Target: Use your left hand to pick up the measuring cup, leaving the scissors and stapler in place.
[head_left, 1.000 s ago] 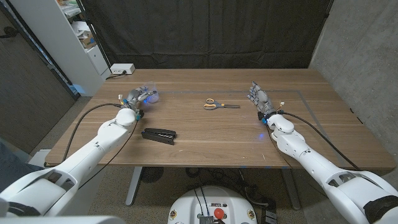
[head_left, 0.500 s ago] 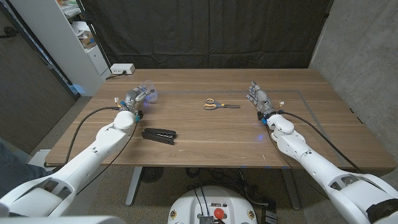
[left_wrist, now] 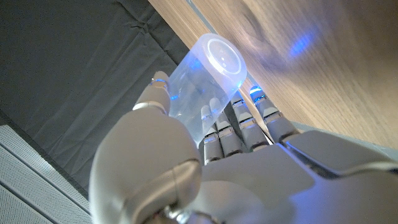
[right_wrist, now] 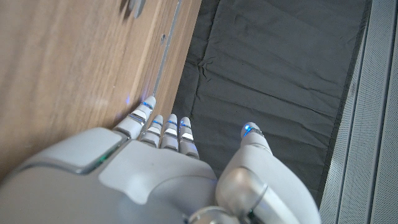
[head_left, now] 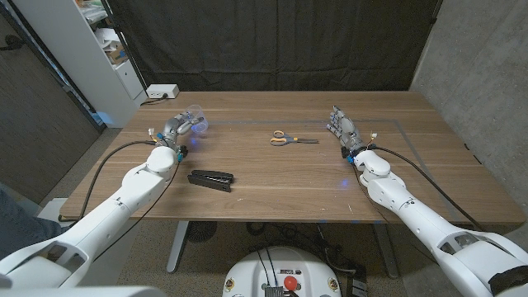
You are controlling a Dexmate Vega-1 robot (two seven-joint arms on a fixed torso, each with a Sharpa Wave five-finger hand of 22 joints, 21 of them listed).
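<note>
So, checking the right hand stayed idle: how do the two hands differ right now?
The left hand grips the clear measuring cup, fingers wrapped around it; the right hand holds nothing, fingers straight. The left hand is beside the table's left edge, the right hand right of the scissors. Both are grey, on white arms.

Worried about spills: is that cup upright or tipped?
Tipped. The cup lies slanted in the left hand; it looks clear and empty.

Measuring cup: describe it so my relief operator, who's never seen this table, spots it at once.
On the wooden table, look to the robot's left side, where the left hand grips the measuring cup. It is clear plastic and see-through, unlike the flat black stapler nearer the front edge or the yellow-handled scissors mid-table.
</note>
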